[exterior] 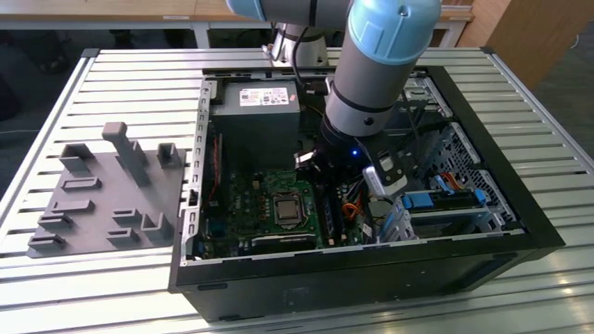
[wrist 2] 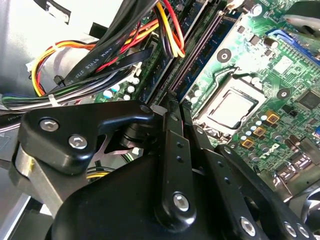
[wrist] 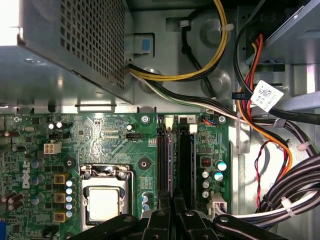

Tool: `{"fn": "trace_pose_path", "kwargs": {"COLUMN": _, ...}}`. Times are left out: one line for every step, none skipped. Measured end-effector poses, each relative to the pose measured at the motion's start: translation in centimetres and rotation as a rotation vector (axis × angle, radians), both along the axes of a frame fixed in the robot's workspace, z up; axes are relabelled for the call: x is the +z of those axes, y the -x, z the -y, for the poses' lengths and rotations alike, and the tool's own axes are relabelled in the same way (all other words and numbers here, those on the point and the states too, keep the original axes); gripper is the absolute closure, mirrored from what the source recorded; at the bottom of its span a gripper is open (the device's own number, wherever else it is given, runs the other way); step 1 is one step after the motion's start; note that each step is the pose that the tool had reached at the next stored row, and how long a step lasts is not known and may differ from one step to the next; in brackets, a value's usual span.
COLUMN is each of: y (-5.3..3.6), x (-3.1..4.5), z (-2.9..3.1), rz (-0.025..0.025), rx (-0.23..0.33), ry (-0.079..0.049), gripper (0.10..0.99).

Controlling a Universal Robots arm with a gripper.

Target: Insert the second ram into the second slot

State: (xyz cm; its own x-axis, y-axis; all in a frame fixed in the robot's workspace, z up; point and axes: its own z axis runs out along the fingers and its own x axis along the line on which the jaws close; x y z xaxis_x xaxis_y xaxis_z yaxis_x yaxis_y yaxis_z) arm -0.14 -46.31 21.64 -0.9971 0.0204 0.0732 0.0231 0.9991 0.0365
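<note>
The arm is seen lowered into an open computer case (exterior: 519, 209) that lies on a slatted counter (exterior: 121, 76). In the exterior view the gripper (exterior: 336, 182) is placed low over the motherboard (exterior: 241, 202), just at the memory slots beside the processor socket (exterior: 286, 209).

In both wrist views the black fingers (wrist: 172, 220) are drawn close together, their tips meeting directly above the memory slots (wrist: 172, 160). A thin edge, which may be the second ram (wrist 2: 192, 55), is seen standing in the slot line ahead of the fingertips in the second wrist view; whether the jaws are pinching it cannot be told.

A grey power supply (wrist: 70, 45) is seen beyond the board, and bundled cables (wrist: 270, 150) are routed just beside the slots. A grey fixture block (exterior: 102, 195) rests on the counter, towards the exterior view's left of the case.
</note>
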Motion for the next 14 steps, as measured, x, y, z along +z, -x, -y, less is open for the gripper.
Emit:
{"fn": "trace_pose_path", "kwargs": {"y": 0.00, "x": -0.02, "z": 0.00, "rz": 0.0000, "rx": 0.000, "ry": 0.000, "gripper": 0.949}}
{"fn": "trace_pose_path", "kwargs": {"y": 0.00, "x": -0.03, "z": 0.00, "rz": 0.0000, "rx": 0.000, "ry": -0.001, "gripper": 0.949}}
{"fn": "trace_pose_path", "kwargs": {"y": 0.00, "x": -0.03, "z": 0.00, "rz": 0.0000, "rx": 0.000, "ry": -0.001, "gripper": 0.949}}
{"fn": "trace_pose_path", "kwargs": {"y": 0.00, "x": -0.03, "z": 0.00, "rz": 0.0000, "rx": -0.001, "ry": -0.001, "gripper": 0.949}}
{"fn": "trace_pose_path", "kwargs": {"y": 0.00, "x": -0.04, "z": 0.00, "rz": 0.0000, "rx": -0.001, "ry": -0.001, "gripper": 0.949}}
{"fn": "trace_pose_path", "kwargs": {"y": 0.00, "x": -0.06, "z": 0.01, "rz": 0.0000, "rx": -0.001, "ry": -0.001, "gripper": 0.949}}
{"fn": "trace_pose_path", "kwargs": {"y": 0.00, "x": -0.10, "z": 0.01, "rz": 0.0001, "rx": -0.001, "ry": -0.001, "gripper": 0.949}}
{"fn": "trace_pose_path", "kwargs": {"y": 0.00, "x": -0.14, "z": 0.00, "rz": 0.0000, "rx": -0.001, "ry": -0.001, "gripper": 0.949}}
{"fn": "trace_pose_path", "kwargs": {"y": 0.00, "x": -0.17, "z": 0.00, "rz": 0.0000, "rx": -0.001, "ry": -0.001, "gripper": 0.949}}
{"fn": "trace_pose_path", "kwargs": {"y": 0.00, "x": -0.22, "z": 0.00, "rz": 0.0000, "rx": -0.001, "ry": -0.001, "gripper": 0.949}}
{"fn": "trace_pose_path", "kwargs": {"y": 0.00, "x": -0.26, "z": 0.00, "rz": 0.0000, "rx": -0.001, "ry": -0.001, "gripper": 0.949}}
{"fn": "trace_pose_path", "kwargs": {"y": 0.00, "x": -0.32, "z": 0.00, "rz": 0.0000, "rx": -0.001, "ry": -0.001, "gripper": 0.949}}
{"fn": "trace_pose_path", "kwargs": {"y": 0.01, "x": -0.37, "z": 0.00, "rz": 0.0000, "rx": -0.001, "ry": -0.001, "gripper": 0.949}}
{"fn": "trace_pose_path", "kwargs": {"y": 0.01, "x": -0.41, "z": 0.01, "rz": 0.0000, "rx": -0.001, "ry": -0.001, "gripper": 0.949}}
